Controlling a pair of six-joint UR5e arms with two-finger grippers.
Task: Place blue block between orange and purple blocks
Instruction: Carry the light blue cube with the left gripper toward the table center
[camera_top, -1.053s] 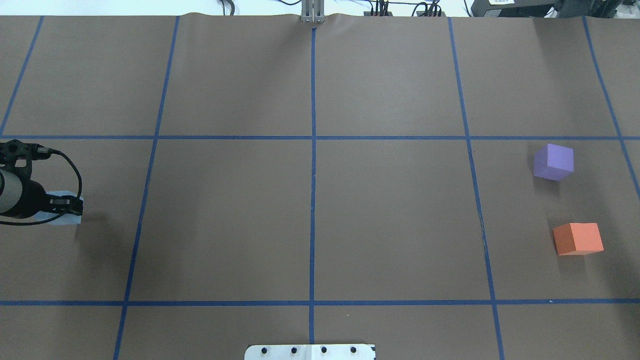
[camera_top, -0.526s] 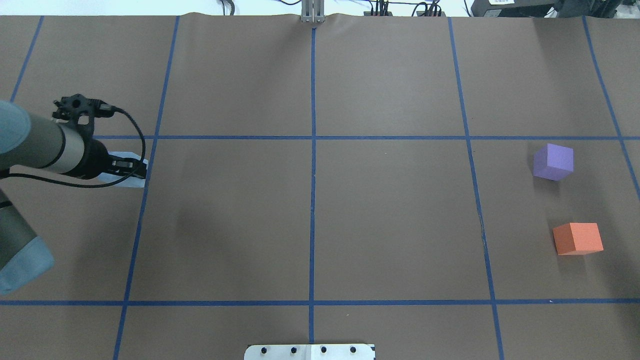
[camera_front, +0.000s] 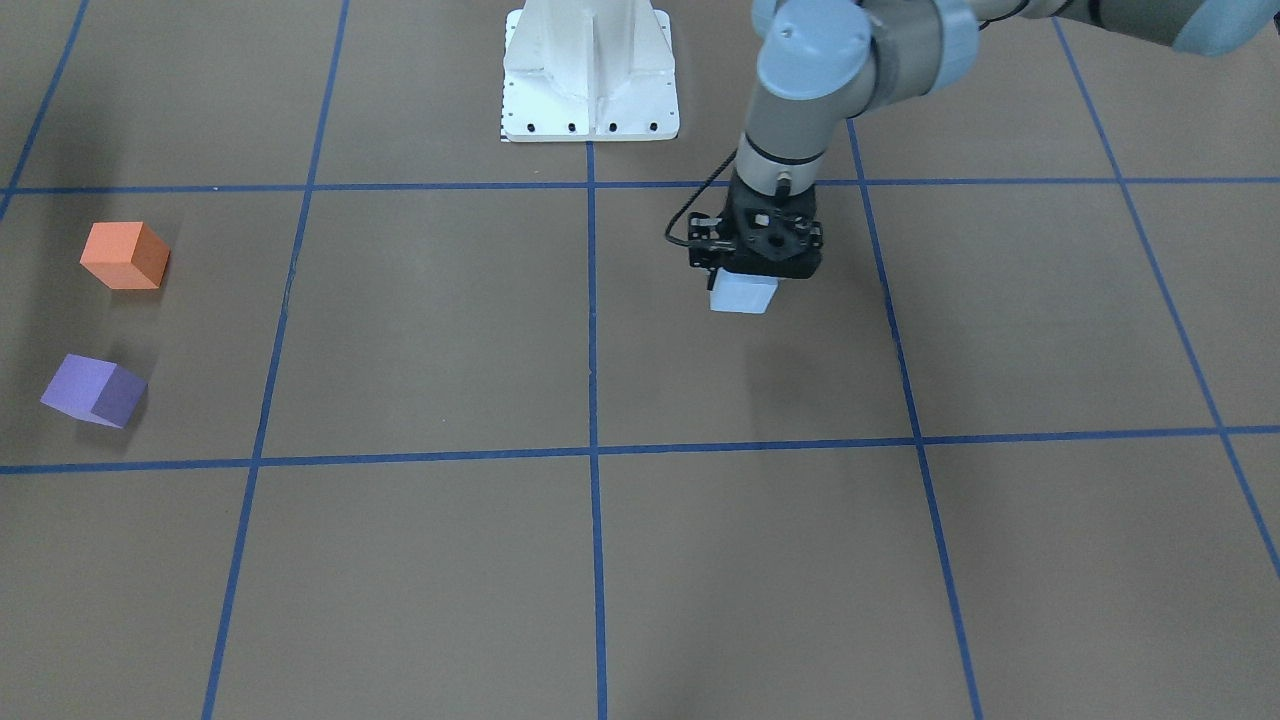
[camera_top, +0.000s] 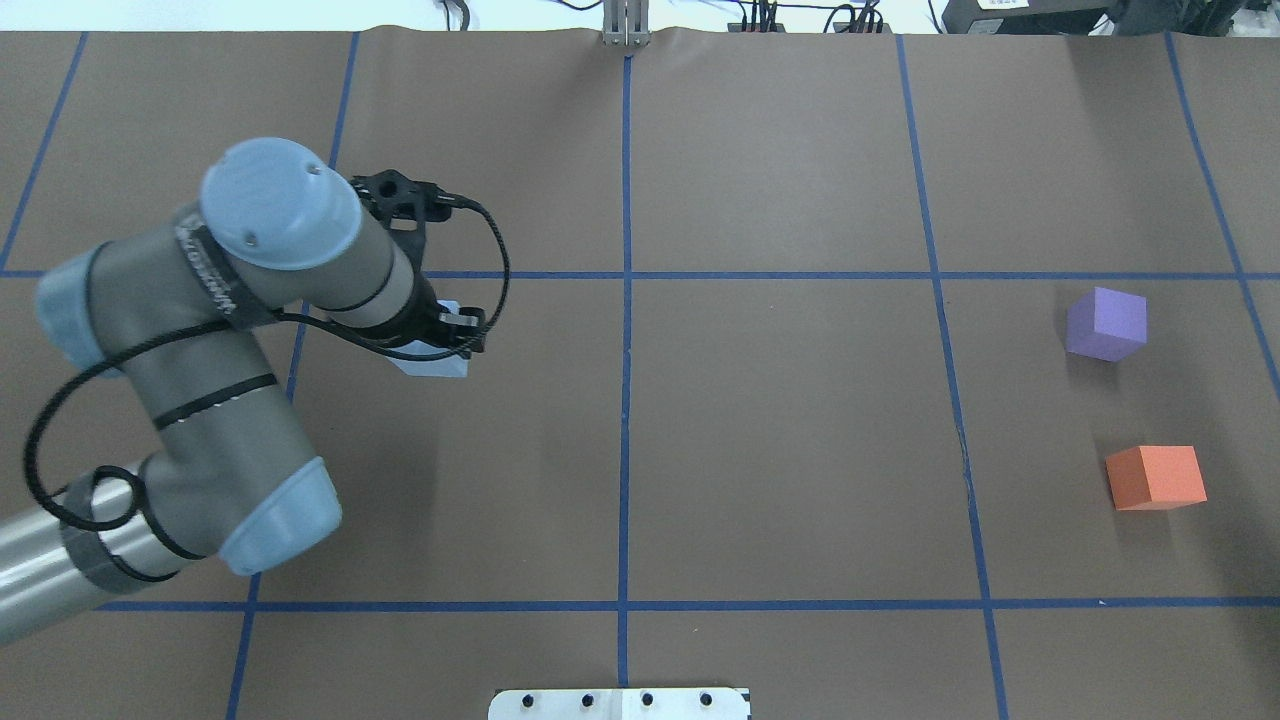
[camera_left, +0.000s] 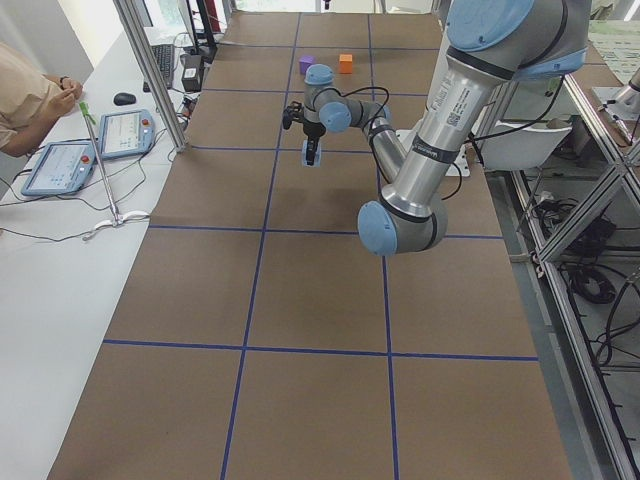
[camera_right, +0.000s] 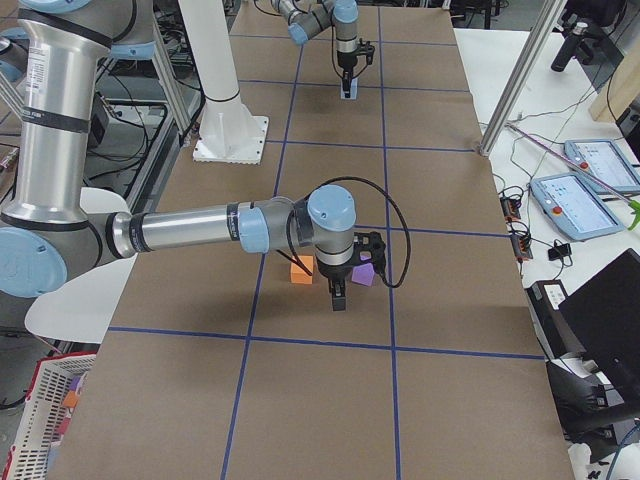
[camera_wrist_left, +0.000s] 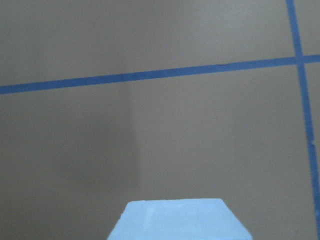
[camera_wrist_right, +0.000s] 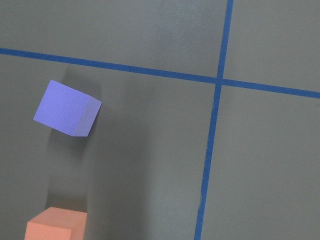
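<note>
My left gripper (camera_top: 446, 338) is shut on the pale blue block (camera_top: 432, 362) and holds it above the table, left of the centre line. The block also shows in the front view (camera_front: 743, 294) and at the bottom of the left wrist view (camera_wrist_left: 180, 221). The purple block (camera_top: 1106, 323) and the orange block (camera_top: 1156, 477) sit apart at the far right. Both show in the right wrist view, purple (camera_wrist_right: 67, 108) and orange (camera_wrist_right: 56, 225). My right gripper (camera_right: 338, 300) hangs over them in the exterior right view only; I cannot tell if it is open.
Blue tape lines (camera_top: 626, 300) divide the brown table into a grid. The white robot base (camera_front: 590, 75) stands at the robot's edge. Tablets (camera_left: 60, 165) and a metal pole (camera_left: 150, 70) stand on the operators' side.
My left arm has swept rightward from the table's far left edge, carrying the blue block toward the centre. The purple and orange blocks have not moved.
</note>
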